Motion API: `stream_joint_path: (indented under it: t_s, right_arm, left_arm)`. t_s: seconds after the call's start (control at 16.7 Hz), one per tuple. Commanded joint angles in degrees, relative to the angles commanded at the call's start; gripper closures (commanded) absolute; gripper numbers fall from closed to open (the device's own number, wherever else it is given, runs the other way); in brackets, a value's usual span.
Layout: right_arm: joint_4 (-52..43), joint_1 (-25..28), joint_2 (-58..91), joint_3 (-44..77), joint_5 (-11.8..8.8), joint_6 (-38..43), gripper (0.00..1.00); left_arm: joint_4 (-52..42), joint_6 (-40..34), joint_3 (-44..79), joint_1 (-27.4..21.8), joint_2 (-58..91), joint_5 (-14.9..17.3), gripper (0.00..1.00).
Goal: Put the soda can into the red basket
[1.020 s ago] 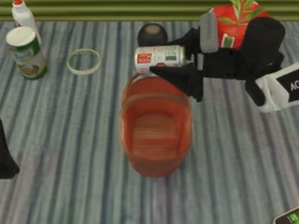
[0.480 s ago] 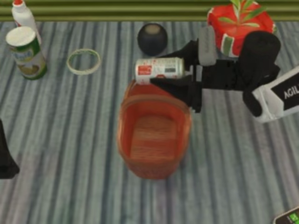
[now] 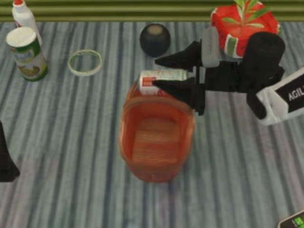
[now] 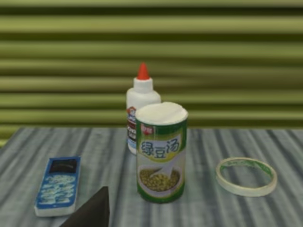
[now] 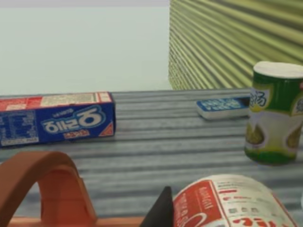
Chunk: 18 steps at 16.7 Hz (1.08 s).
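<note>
The soda can (image 3: 164, 78), red and white, lies on its side over the far rim of the red basket (image 3: 156, 164), just beyond the arched handle. My right gripper (image 3: 156, 72) reaches in from the right, its two black fingers spread on either side of the can; the far finger (image 3: 178, 59) stands clear of it. In the right wrist view the soda can (image 5: 227, 203) sits beside one finger (image 5: 161, 213), with the basket handle (image 5: 52, 184) close by. My left gripper (image 3: 4, 164) is parked at the left edge; one finger (image 4: 94, 213) shows.
A green-white canister (image 3: 26, 52), a glue bottle (image 3: 21, 14) and a tape ring (image 3: 85, 62) stand at the back left. A dark ball (image 3: 155, 39) and a watermelon-patterned pot (image 3: 244, 23) sit behind the basket. A cookie box (image 5: 57, 118) and a blue phone (image 4: 59, 185) lie farther off.
The right gripper's fingers have spread apart. The can has dropped lower, from above the basket's far rim down toward it. The left arm has not moved.
</note>
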Motion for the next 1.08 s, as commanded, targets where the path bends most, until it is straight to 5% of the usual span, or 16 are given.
stream_joint_path:
  t_s: [0.24, 0.84, 1.08]
  right_arm:
    - [0.0, 0.0, 0.0, 0.0, 0.0, 0.0, 0.0]
    - [-0.3, -0.3, -0.6, -0.3, 0.2, -0.1, 0.0]
    - [-4.0, -1.2, -8.2, -4.9, 3.1, -0.6, 0.0]
  left_arm:
    - [0.0, 0.0, 0.0, 0.0, 0.0, 0.0, 0.0]
    - [-0.4, 0.3, 0.5, -0.3, 0.5, 0.1, 0.0]
    - [-5.4, 4.5, 7.9, -3.7, 7.8, 1.1, 0.0]
